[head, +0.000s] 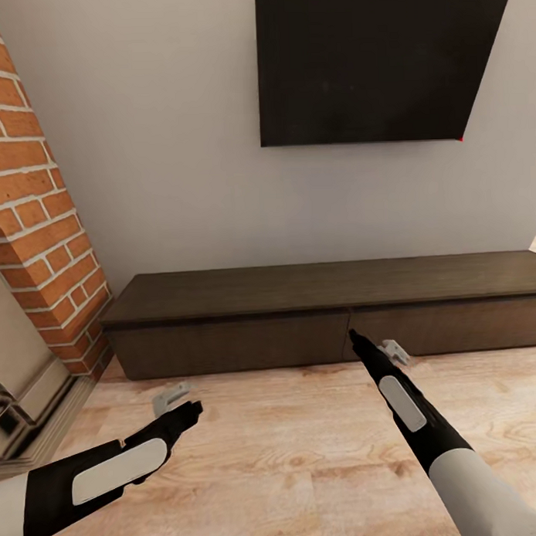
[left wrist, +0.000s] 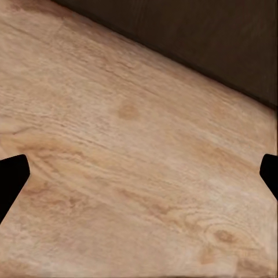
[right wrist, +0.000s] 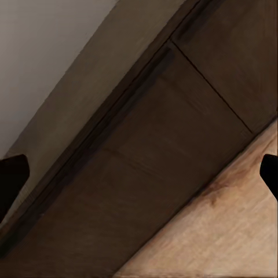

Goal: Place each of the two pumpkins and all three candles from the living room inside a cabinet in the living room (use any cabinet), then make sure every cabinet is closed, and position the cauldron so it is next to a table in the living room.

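- The long, low dark-brown wooden cabinet (head: 331, 312) stands against the pale wall, under a flat black wall panel (head: 377, 59); both flat drawer fronts look flush, so it reads as closed.
- The right gripper (head: 373, 349) reaches toward the seam between the two fronts, probably to pull a drawer; its fingers stand wide apart and empty, fingertips (right wrist: 13, 174) at the frame's edges.
- The left gripper (head: 180, 406) hangs low over the light wood plank floor (head: 305, 452), likewise spread open with nothing held.
- A red brick fireplace column (head: 34, 199) hems the cabinet's left end; the floor in front is free for the drawers to slide out.
- No pumpkins, candles or cauldron are in sight here.
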### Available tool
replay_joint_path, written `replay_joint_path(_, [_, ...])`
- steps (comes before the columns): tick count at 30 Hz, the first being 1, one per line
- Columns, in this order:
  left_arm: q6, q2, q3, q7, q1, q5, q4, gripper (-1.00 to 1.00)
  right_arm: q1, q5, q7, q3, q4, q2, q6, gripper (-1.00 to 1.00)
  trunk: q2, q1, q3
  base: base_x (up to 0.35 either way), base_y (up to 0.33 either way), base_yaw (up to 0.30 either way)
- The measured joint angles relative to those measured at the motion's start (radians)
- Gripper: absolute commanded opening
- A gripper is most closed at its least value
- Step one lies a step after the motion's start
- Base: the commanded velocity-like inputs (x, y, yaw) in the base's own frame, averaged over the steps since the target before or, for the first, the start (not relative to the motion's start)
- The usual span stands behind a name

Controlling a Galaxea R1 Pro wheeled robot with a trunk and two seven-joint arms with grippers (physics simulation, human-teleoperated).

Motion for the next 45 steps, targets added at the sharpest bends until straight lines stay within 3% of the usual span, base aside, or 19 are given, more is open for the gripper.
replay_joint_path(3, [-0.004,0.051,-0.006,-0.103,0.0,0.019,-0.035,1.0,0.017,-0.028,0.152,0.004,-0.016,-0.023,0.074,1.0,-0.001,0.001,-0.012,0.0,0.0,0.0])
replay_joint_path(4, [-0.005,0.057,-0.009,-0.11,0.0,0.02,-0.045,1.0,0.021,-0.029,0.173,0.004,-0.017,-0.027,0.085,1.0,-0.001,0.002,-0.016,0.0,0.0,0.0])
replay_joint_path(5, [-0.015,0.077,-0.023,-0.122,0.0,0.02,-0.08,1.0,0.032,-0.032,0.226,0.004,-0.021,-0.036,0.105,1.0,-0.001,0.002,-0.019,0.0,0.0,0.0])
replay_joint_path(6, [-0.068,0.115,-0.06,-0.13,0.0,0.019,-0.146,1.0,0.043,-0.034,0.284,0.004,-0.029,-0.049,0.12,1.0,-0.001,0.003,-0.023,0.0,0.0,0.0])
replay_joint_path(10, [-0.137,0.142,-0.092,-0.133,0.0,0.019,-0.19,1.0,0.069,-0.035,0.312,0.004,-0.072,-0.067,0.126,1.0,-0.002,0.004,-0.039,0.0,0.0,0.0])
replay_joint_path(13, [-0.153,0.145,-0.106,-0.131,0.0,0.019,-0.197,1.0,0.104,-0.034,0.316,0.005,-0.13,-0.072,0.127,1.0,-0.003,0.006,-0.05,0.0,0.0,0.0])
replay_joint_path(20, [-0.157,0.144,-0.133,-0.129,0.0,0.018,-0.198,1.0,0.115,-0.034,0.318,0.009,-0.138,-0.065,0.12,1.0,-0.005,0.009,-0.077,0.0,0.0,0.0])
replay_joint_path(27, [-0.158,0.133,-0.153,-0.134,0.0,0.019,-0.197,1.0,0.13,-0.061,0.346,0.005,-0.144,-0.059,0.12,1.0,-0.006,0.012,-0.105,0.0,0.0,0.0])
replay_joint_path(33, [-0.159,0.131,-0.164,-0.14,0.0,0.017,-0.2,1.0,0.13,-0.132,0.367,-0.001,-0.147,-0.06,0.105,1.0,-0.008,0.015,-0.128,0.0,0.0,0.0])
replay_joint_path(39, [-0.16,0.134,-0.167,-0.181,0.0,0.017,-0.201,1.0,0.13,-0.258,0.388,-0.011,-0.148,-0.065,0.105,1.0,-0.009,0.018,-0.151,0.0,0.0,0.0])
replay_joint_path(45, [-0.16,0.134,-0.181,-0.207,0.0,0.017,-0.201,1.0,0.13,-0.319,0.447,-0.082,-0.149,-0.071,0.158,1.0,-0.011,0.02,-0.174,0.0,0.0,0.0])
